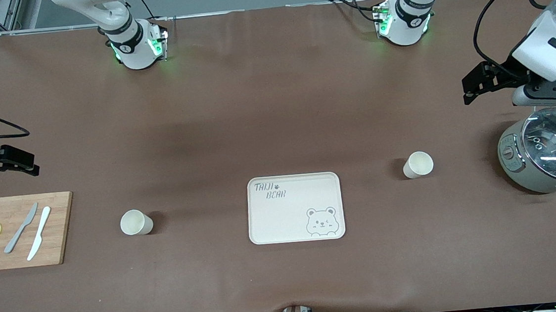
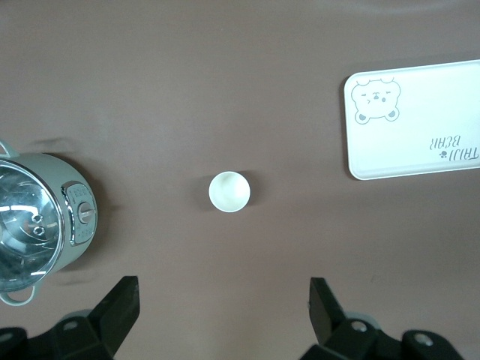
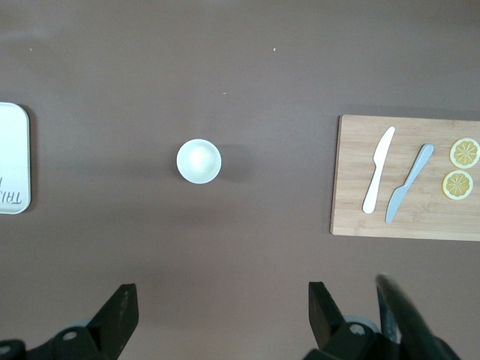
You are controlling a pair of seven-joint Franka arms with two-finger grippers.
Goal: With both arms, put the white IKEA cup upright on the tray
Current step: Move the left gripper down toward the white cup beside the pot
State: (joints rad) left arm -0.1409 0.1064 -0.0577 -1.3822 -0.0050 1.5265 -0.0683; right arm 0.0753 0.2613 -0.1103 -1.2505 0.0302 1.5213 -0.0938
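Note:
The cream tray (image 1: 288,219) with the bear drawing lies mid-table with nothing on it. Two white cups stand upright on the table. One cup (image 1: 417,165) is toward the left arm's end and the other cup (image 1: 136,222) is toward the right arm's end. My left gripper (image 1: 476,86) hangs open and empty high over the table near the first cup (image 2: 229,192), its jaws (image 2: 223,289) wide apart. My right gripper (image 1: 28,168) hangs open and empty high over the table near the second cup (image 3: 199,161), its jaws (image 3: 222,292) wide apart.
A grey-green pot (image 1: 551,154) with a glass lid stands at the left arm's end, beside that cup. A wooden cutting board (image 1: 60,227) with two knives and two lemon slices lies at the right arm's end. The tray's edge shows in both wrist views (image 2: 420,127) (image 3: 11,150).

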